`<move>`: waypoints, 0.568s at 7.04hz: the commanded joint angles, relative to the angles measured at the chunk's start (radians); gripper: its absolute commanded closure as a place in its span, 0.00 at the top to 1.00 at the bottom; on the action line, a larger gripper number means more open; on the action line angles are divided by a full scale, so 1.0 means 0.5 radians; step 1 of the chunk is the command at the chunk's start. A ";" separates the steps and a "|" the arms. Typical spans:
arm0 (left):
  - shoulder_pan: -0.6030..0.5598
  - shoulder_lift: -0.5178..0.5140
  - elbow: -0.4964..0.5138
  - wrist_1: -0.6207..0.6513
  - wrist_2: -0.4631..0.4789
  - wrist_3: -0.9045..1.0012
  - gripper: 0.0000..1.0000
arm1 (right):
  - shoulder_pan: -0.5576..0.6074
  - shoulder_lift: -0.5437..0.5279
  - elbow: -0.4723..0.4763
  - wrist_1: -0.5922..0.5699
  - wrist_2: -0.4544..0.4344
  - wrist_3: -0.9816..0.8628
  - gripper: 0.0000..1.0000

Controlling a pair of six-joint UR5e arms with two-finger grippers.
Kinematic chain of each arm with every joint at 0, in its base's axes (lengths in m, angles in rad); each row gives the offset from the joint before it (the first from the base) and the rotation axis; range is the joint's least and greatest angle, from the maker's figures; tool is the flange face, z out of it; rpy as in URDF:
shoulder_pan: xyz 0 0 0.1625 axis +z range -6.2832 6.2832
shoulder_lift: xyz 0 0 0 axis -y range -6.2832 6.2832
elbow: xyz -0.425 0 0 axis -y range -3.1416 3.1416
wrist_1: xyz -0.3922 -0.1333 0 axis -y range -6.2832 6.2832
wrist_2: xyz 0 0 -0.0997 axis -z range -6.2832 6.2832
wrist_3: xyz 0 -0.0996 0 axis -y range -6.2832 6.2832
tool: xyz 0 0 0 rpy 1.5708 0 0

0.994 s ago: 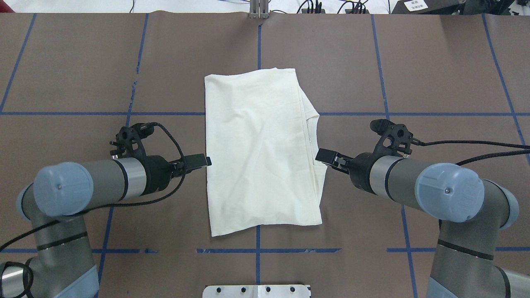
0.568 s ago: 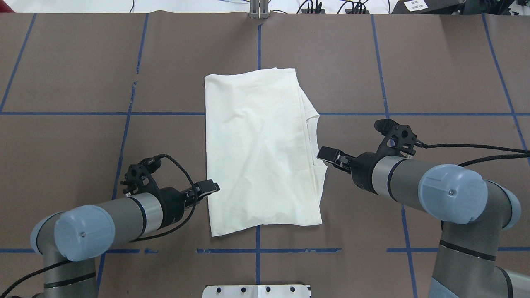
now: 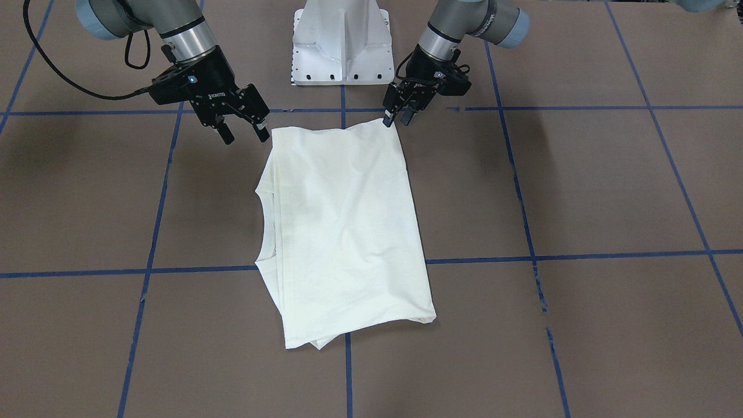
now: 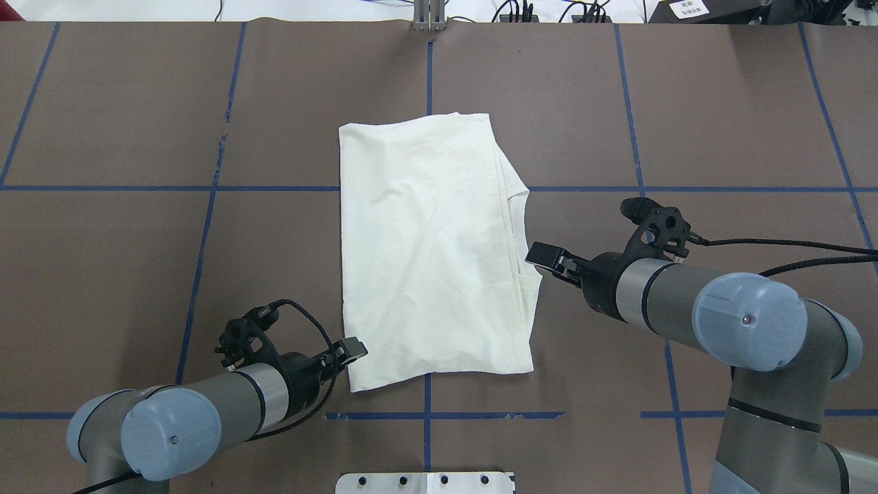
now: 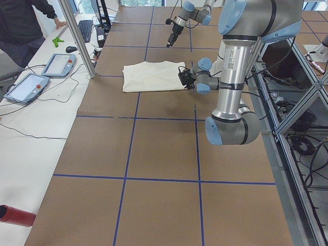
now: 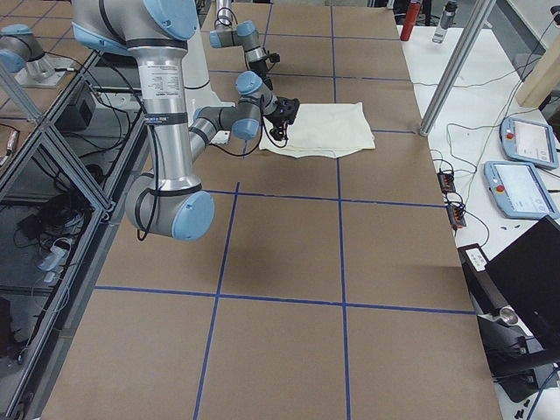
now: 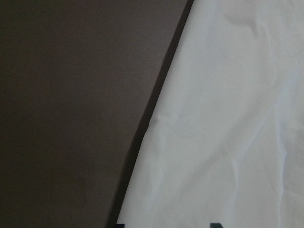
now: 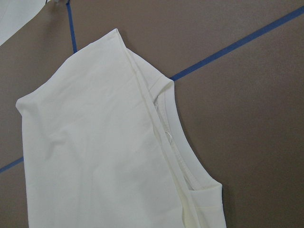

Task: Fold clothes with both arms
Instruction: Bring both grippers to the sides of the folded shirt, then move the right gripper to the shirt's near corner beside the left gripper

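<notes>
**Nearly set for the next fold: one gripper low at a corner, one waiting above**

Front on, I saw one shirt (image 3: pixel 342 226) lying plain side up in the middle of the table (image 3: pixel 580 191). It was folded into a long panel, and its neckline (image 3: pixel 265 226) showed along the robot's right edge. The left gripper (image 3: pixel 396 121) sat at the shirt's near-left corner with its jaws parted. The right gripper (image 3: pixel 245 136) was spread wide beside the shirt's right edge. I counted two arms and one white base (image 3: pixel 342 40).

From overhead, the left gripper touched or nearly touched that corner. The right one sat beside the right edge, near the neckline. I judged the pairing deliberate, with one tool on each side so the near hem could be lifted evenly.

The left side view showed the near arm bent low to the cloth, and one person (image 5: pixel 25 25) stood at the bench. I would not judge the jaws from there.

The right side view had the near arm reaching over the shirt's edge, with its tool just clear of the cloth.

On the left wrist camera, two fingertips (image 7: pixel 216 224) showed apart. One was over the cloth and the other at its edge, so nothing was pinched yet.

The right wrist camera looked down on the neckline from some height, and its fingers were out of shot. I took that arm to be hovering before its grasp.
</notes>
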 commanded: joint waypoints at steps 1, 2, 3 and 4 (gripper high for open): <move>0.060 -0.005 0.022 0.015 0.007 -0.065 0.61 | 0.000 0.000 -0.004 0.000 -0.018 -0.001 1.00; 0.076 -0.017 0.052 0.018 0.007 -0.065 0.61 | -0.003 0.003 -0.011 0.000 -0.018 -0.001 1.00; 0.076 -0.090 0.119 0.015 0.004 -0.065 0.61 | -0.003 0.003 -0.014 0.000 -0.018 -0.001 1.00; 0.076 -0.109 0.141 0.015 0.004 -0.065 0.61 | 0.000 0.003 -0.014 0.000 -0.018 -0.001 1.00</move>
